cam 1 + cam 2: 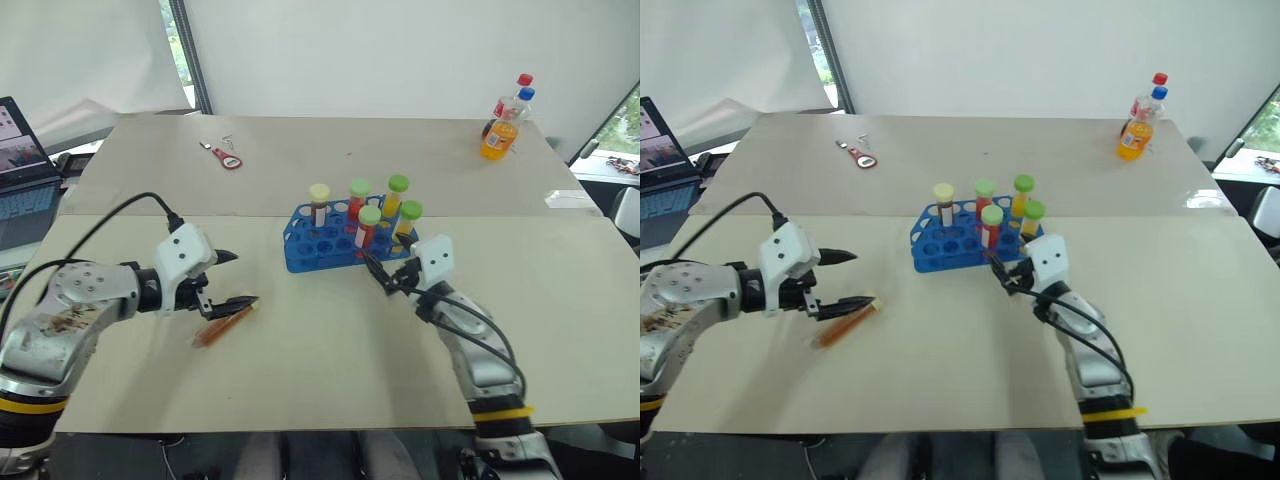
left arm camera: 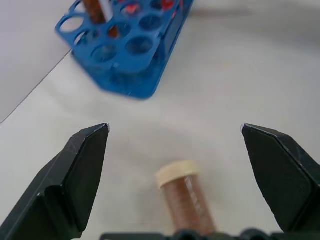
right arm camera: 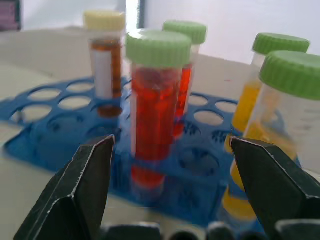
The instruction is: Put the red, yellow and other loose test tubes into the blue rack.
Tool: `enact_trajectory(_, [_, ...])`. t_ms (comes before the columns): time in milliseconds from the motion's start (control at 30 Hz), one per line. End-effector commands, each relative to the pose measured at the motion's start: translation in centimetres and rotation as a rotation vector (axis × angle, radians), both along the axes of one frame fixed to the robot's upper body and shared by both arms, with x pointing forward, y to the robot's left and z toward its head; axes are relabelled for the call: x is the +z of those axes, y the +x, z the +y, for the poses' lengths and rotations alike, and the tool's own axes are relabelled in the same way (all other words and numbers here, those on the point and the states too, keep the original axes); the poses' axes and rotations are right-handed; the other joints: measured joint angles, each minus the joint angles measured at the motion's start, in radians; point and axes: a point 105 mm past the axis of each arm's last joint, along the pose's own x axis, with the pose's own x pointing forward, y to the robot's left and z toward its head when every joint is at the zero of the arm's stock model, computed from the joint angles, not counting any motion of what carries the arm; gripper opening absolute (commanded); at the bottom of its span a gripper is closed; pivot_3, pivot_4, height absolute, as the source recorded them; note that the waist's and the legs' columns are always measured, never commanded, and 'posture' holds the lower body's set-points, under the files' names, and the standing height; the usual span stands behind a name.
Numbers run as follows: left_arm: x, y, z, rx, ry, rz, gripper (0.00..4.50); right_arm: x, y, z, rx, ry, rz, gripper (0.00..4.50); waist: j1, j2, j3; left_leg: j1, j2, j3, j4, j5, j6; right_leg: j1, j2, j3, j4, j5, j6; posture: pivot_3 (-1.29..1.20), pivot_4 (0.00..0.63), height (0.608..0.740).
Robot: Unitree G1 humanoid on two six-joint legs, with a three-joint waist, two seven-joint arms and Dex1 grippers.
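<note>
Five tubes stand in the blue rack (image 1: 335, 238): one brown with a cream cap, two red and two yellow with green caps. One brown tube (image 1: 222, 322) lies loose on the counter (image 1: 320, 370), well to the left of the rack. The left gripper (image 1: 232, 279) hangs over it, jaws spread. The right gripper (image 1: 380, 272) sits just beside the rack's near edge, jaws spread and empty. Only that last tube seems left to place.

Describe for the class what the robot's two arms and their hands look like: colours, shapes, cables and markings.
Both arms are silver-grey metal with rounded joints. Each has a yellow band and a loose black cable. A white block sits at each wrist. The left hand and right hand each carry two black wedge-shaped fingers.
</note>
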Motion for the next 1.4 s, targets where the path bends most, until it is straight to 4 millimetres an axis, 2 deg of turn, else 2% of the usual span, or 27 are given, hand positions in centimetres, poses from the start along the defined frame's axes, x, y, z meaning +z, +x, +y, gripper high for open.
enact_trajectory(33, [0.9,-0.8,2.2,0.082,0.19,0.122,4.5,4.0,-2.8,0.1,0.237,-0.126,0.017,4.1,-0.001,-0.001,0.004,0.002,0.001,0.001,0.0,0.0,0.0,0.0,0.001,0.0,0.0,0.0,0.0,0.0,0.15,0.733])
enact_trajectory(167, [0.7,-1.5,2.6,0.088,0.259,0.261,4.5,5.2,-4.3,-0.3,0.382,-0.223,0.164,4.1,0.008,-0.001,0.004,0.001,0.0,0.001,0.001,0.0,0.0,0.001,0.001,0.0,0.0,-0.001,0.0,0.0,0.15,0.733])
enact_trajectory(233, [0.5,-1.1,3.0,0.099,0.293,0.288,4.5,5.3,-5.4,-0.1,0.46,-0.293,0.221,4.1,0.01,-0.002,0.004,0.002,0.0,0.002,0.0,0.0,0.0,0.003,0.002,0.0,0.0,-0.001,-0.001,0.0,0.15,0.733])
enact_trajectory(367, [0.3,0.3,1.9,0.118,0.307,0.33,4.5,5.9,-6.8,0.1,0.551,-0.303,0.324,4.1,0.026,-0.003,0.005,-0.001,0.0,0.007,0.001,0.0,0.0,0.001,0.003,-0.001,-0.001,-0.002,-0.001,0.0,0.15,0.733])
enact_trajectory(467, [-0.5,0.6,0.9,0.11,0.316,0.372,4.5,6.1,-7.7,0.5,0.594,-0.295,0.382,4.1,0.031,-0.004,0.005,-0.002,0.0,0.007,0.002,0.0,0.0,0.001,0.003,-0.001,-0.001,-0.002,-0.001,0.0,0.15,0.733])
enact_trajectory(700, [-2.3,0.7,-1.2,0.104,0.306,0.432,4.5,5.8,-8.1,0.5,0.587,-0.312,0.425,4.1,0.031,-0.005,0.006,-0.004,0.0,0.006,0.002,0.0,0.001,-0.001,0.002,-0.001,-0.001,-0.002,-0.001,0.0,0.15,0.733])
enact_trajectory(967, [-4.1,1.4,-1.2,0.121,0.358,0.388,4.5,6.1,-8.0,1.0,0.592,-0.291,0.433,4.1,0.031,-0.005,0.005,-0.004,0.0,0.005,0.003,0.0,0.001,-0.001,0.002,-0.001,0.0,-0.002,-0.001,0.0,0.15,0.733])
enact_trajectory(1067, [-4.6,1.5,-1.3,0.114,0.373,0.375,3.69,6.2,-8.1,1.0,0.588,-0.278,0.443,4.12,0.032,-0.005,0.005,-0.004,0.0,0.005,0.003,0.0,0.001,-0.001,0.002,-0.001,0.0,-0.002,-0.001,0.0,0.15,0.733])
enact_trajectory(1267, [-5.1,1.9,-1.5,0.103,0.378,0.354,0.98,6.3,-8.5,0.8,0.599,-0.271,0.481,4.12,0.035,-0.005,0.005,-0.004,-0.001,0.005,0.003,0.0,0.001,-0.001,0.002,-0.001,0.0,-0.002,-0.001,0.0,0.15,0.733])
enact_trajectory(1400, [-4.3,1.8,-1.2,0.062,0.383,0.321,0.88,6.3,-8.2,0.5,0.588,-0.278,0.482,4.12,0.034,-0.005,0.005,-0.004,-0.001,0.005,0.004,0.0,0.001,0.0,0.002,-0.001,0.0,-0.002,-0.001,0.0,0.15,0.733])
